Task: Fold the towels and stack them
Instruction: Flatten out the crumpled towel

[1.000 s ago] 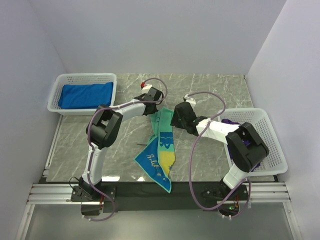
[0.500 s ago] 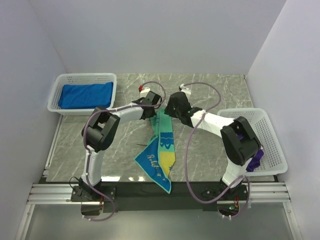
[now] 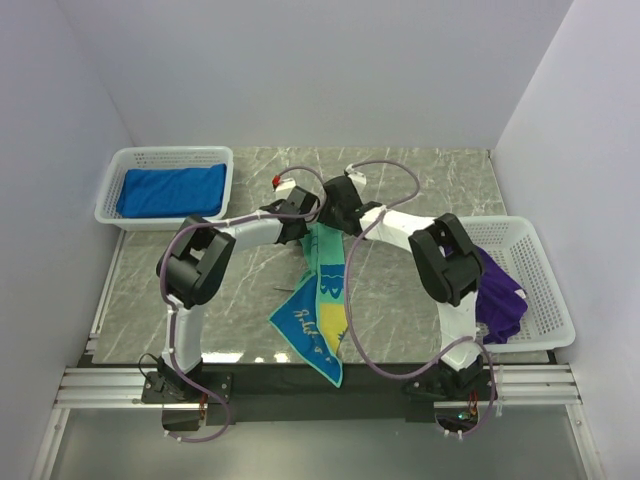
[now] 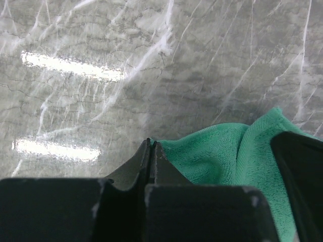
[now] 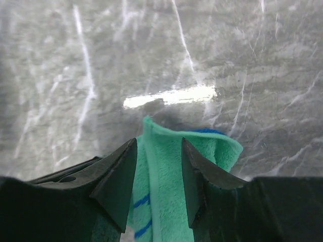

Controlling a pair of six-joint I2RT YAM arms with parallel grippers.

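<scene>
We're working the upper-middle end of the teal towel (image 3: 322, 318), left hand (image 4: 151, 147) pinching its corner tight, right hand (image 5: 159, 146) straddling the edge part-open, length trailing toward bottom-centre.

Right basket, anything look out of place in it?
Yes. The purple towel lies crumpled in the white mesh basket, unlike the blue towel lying flat in the left basket.

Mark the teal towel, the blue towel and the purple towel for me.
teal towel (image 3: 321, 303): top external view, on its patterned middle.
blue towel (image 3: 172, 190): top external view, centre of its folded top face.
purple towel (image 3: 503, 300): top external view, on its bunched middle.
</scene>
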